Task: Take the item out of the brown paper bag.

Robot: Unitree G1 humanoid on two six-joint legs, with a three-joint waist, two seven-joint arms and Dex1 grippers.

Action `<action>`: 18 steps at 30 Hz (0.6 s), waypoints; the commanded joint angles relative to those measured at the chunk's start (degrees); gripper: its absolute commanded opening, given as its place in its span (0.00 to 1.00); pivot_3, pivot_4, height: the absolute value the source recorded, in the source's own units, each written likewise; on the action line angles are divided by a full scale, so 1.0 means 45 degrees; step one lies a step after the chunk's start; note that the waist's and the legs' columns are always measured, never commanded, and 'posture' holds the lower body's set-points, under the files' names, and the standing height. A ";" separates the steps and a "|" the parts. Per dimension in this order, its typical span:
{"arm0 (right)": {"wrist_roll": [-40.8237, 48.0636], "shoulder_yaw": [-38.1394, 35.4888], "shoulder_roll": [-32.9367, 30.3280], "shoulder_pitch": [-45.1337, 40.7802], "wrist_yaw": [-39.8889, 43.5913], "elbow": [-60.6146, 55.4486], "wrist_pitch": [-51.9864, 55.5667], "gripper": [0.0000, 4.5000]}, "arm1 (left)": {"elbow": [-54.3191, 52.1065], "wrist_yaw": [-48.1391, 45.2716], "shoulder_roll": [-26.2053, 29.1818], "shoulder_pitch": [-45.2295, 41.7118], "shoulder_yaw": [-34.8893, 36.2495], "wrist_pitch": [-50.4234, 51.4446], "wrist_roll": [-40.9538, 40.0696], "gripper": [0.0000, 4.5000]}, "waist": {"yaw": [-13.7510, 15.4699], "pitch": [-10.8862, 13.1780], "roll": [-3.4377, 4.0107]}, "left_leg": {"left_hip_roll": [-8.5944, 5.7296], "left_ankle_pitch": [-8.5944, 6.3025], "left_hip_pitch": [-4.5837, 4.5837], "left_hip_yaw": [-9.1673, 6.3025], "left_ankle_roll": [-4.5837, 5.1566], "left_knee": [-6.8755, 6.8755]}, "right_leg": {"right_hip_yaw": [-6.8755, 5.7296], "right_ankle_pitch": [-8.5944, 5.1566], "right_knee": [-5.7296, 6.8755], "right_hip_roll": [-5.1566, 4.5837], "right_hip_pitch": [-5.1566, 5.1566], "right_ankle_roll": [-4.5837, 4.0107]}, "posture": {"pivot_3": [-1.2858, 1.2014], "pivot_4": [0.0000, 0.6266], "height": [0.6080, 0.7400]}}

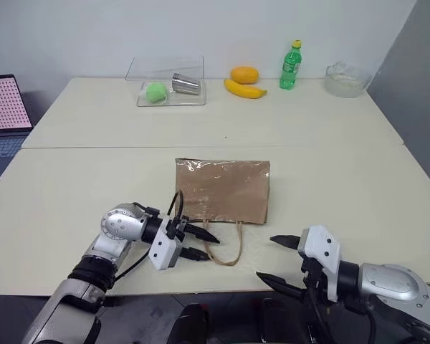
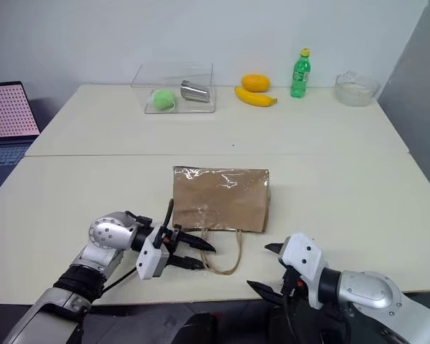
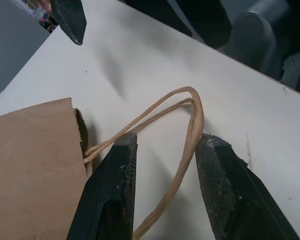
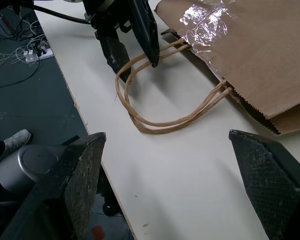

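A flat brown kraft paper bag [image 1: 223, 190] lies on the pale tabletop [image 1: 344, 179]. The left hand [image 1: 199, 243], partly open, straddles its thin tan loop handles [image 1: 228, 247] without gripping. The right hand [image 1: 278, 259] hovers wide open and empty at the near right.

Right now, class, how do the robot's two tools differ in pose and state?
The left tool sits at the brown paper bag's loop handles, its fingers partly parted around one side of the loops; the right tool hangs wide open, apart from the bag, over bare table. Neither holds anything. Both have two black fingers.
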 commanded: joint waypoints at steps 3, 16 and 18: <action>-0.0002 -0.0315 -0.0036 -0.0063 0.0094 -0.1478 -0.0164 0.93 | -0.0364 0.0109 0.0117 0.0083 0.0168 0.0262 -0.0619 0.41 | 0.0001 0.0000 0.0000 | 0.0000 0.0000 0.0000 0.0000 0.0000 0.0001 | 0.0001 0.0000 -0.0001 0.0000 0.0001 0.0000 | 0.52 0.24 1.00; -0.0019 -0.0272 0.0001 -0.0109 0.0134 -0.1436 -0.0121 0.93 | -0.1115 -0.0560 0.0330 0.0248 0.0327 0.1857 -0.1160 0.41 | 0.0012 0.0000 0.0000 | -0.0001 0.0000 -0.0002 0.0000 0.0000 -0.0001 | 0.0001 0.0000 -0.0007 0.0000 0.0002 0.0001 | 0.52 0.24 1.00; -0.0034 -0.0252 0.0015 -0.0110 0.0126 -0.1438 -0.0128 0.93 | -0.0965 -0.0352 0.0160 0.0235 0.0374 0.1635 -0.0936 0.41 | 0.0013 0.0000 0.0000 | -0.0001 0.0000 -0.0002 0.0000 0.0000 -0.0001 | 0.0001 -0.0001 -0.0009 -0.0001 0.0003 0.0001 | 0.52 0.24 1.00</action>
